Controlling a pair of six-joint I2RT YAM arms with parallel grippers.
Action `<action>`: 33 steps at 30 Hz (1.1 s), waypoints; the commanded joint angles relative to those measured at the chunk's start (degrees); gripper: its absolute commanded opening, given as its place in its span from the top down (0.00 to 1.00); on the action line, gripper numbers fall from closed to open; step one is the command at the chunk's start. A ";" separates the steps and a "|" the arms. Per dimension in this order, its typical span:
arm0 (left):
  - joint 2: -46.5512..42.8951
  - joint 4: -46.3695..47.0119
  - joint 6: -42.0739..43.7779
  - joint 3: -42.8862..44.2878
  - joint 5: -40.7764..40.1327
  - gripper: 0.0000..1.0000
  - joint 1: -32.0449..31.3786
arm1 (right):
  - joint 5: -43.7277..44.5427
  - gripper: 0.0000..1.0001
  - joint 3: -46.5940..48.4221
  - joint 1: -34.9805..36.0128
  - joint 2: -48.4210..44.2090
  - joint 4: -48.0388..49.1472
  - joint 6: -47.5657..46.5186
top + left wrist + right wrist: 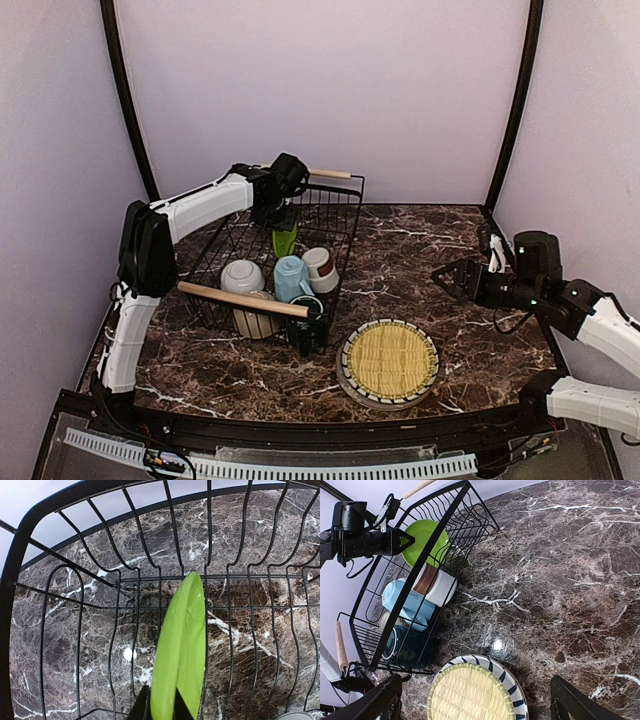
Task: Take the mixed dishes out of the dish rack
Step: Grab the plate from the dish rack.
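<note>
Left hand [406, 539] grips the lime-green plate [182, 640] inside the dish rack [7, 630], fingertips mostly cut off; right hand [477, 702] open.

A robot test booth, likely a lab, is being shown: a marbled tabletop [440, 235] is being hemmed in by plain lilac panels [320, 90] and black poles [126, 100], a kitchen counter being mimicked with a dish rack [243, 299].

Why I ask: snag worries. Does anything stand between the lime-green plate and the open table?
Yes: the wire wall of the dish rack stands between the lime-green plate, held by the left gripper, and the table. Upward looks free.
</note>
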 commanded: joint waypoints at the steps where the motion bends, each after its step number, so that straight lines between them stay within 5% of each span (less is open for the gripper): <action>1: -0.25 -4.43 2.60 2.74 -0.86 0.98 -0.72 | -0.52 0.01 -0.70 -0.29 -0.97 1.75 0.53; 13: -1.11 -9.33 2.81 12.18 -7.03 0.99 -3.61 | -0.37 0.01 -1.25 -0.46 -1.56 1.41 0.91; 24: -10.52 -8.44 2.38 11.65 -6.93 0.99 -4.33 | -0.31 0.01 -1.51 -0.46 0.01 1.86 0.92; 33: -26.15 5.27 -0.39 -7.36 7.13 0.99 -4.21 | -2.04 0.01 -0.76 -0.64 3.95 3.32 0.57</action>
